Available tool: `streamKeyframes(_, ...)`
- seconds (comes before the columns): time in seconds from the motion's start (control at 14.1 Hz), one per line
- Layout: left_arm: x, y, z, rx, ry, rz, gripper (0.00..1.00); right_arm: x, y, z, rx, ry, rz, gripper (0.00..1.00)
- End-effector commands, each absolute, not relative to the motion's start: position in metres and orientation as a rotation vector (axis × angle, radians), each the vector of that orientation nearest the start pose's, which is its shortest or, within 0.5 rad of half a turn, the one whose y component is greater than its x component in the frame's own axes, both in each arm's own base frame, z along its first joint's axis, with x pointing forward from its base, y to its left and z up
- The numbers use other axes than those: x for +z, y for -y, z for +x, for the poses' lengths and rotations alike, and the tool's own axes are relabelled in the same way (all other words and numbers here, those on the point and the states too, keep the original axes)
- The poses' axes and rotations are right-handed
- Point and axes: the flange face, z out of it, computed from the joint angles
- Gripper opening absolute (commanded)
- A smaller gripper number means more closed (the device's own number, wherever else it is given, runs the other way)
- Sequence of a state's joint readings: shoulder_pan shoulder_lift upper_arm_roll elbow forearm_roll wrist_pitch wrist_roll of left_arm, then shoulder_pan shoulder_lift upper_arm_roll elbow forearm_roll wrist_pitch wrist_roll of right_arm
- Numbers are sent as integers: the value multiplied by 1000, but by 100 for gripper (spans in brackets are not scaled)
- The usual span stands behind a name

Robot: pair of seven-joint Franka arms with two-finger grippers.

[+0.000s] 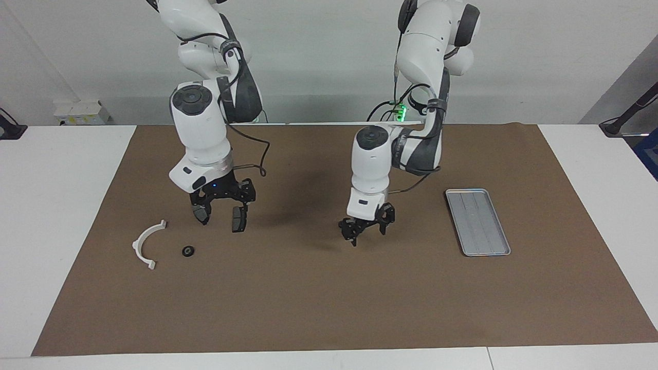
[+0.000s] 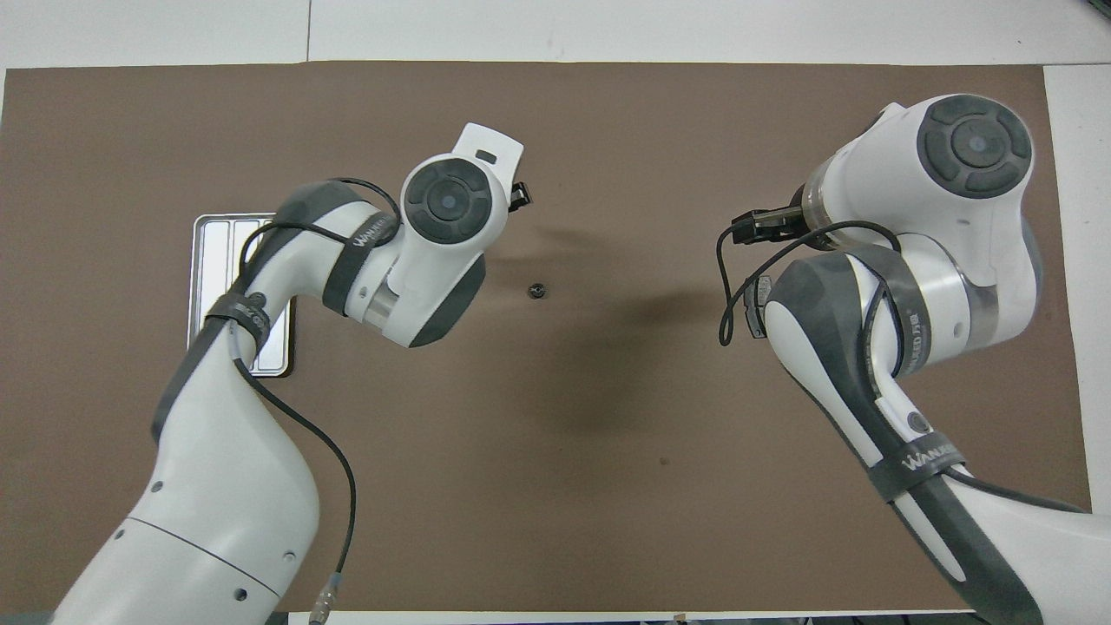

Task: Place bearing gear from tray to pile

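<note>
The gear [image 2: 537, 290] lies on the mat, mid-table, between the tray [image 1: 478, 221] and the pile [image 1: 146, 246]. My left gripper [image 1: 366, 228] hangs open just beside it. My right gripper [image 1: 220, 209], open too, is over the pads [image 1: 237, 218], so I think it must reach toward the tray.

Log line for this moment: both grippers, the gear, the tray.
left gripper: open, above mid-mat | right gripper: open, over brake pad | bearing gear: loose, mid-mat | tray: empty

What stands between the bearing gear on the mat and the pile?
Nothing visible: only bare brown mat lies between the bearing gear and the pile. The right gripper hangs open over the pile.
</note>
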State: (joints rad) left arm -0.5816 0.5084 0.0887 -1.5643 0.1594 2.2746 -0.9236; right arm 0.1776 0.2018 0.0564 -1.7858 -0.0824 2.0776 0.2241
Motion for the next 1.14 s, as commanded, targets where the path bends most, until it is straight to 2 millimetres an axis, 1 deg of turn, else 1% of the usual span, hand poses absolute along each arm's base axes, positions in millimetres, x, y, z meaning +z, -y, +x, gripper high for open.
streamKeyframes(0.0,434,245,650,-419,456,-3040,100,453,-166,598,-146,-57,-3157,100)
streamKeyframes(0.07,452,202,657,-397,409,-3032,100,452,-181,594,-142,-94,-3154,100)
streamKeyframes(0.14,461,164,663,-362,354,-3036,100,450,-195,589,-134,-139,-3151,100)
streamKeyframes(0.21,469,134,668,-335,278,-3054,100,447,-208,586,-128,-185,-3148,100)
streamKeyframes(0.28,468,102,673,-304,200,-3069,100,444,-222,581,-120,-215,-3144,100)
streamKeyframes(0.35,464,57,676,-286,118,-3092,100,445,-234,579,-126,-241,-3139,100)
streamKeyframes(0.43,464,28,678,-278,36,-3109,100,444,-244,579,-109,-269,-3141,100)
streamKeyframes(0.5,464,13,678,-273,7,-3114,100,445,-256,579,-100,-291,-3139,100)
streamKeyframes(0.64,466,3,678,-265,20,-3112,100,444,-279,580,-87,-344,-3134,100)
streamKeyframes(0.78,471,3,675,-267,24,-3114,100,438,-305,578,-92,-408,-3119,100)
streamKeyframes(0.92,484,3,668,-253,23,-3118,100,433,-326,578,-103,-454,-3099,100)
streamKeyframes(1.06,505,1,656,-241,22,-3121,100,428,-339,580,-91,-475,-3084,100)
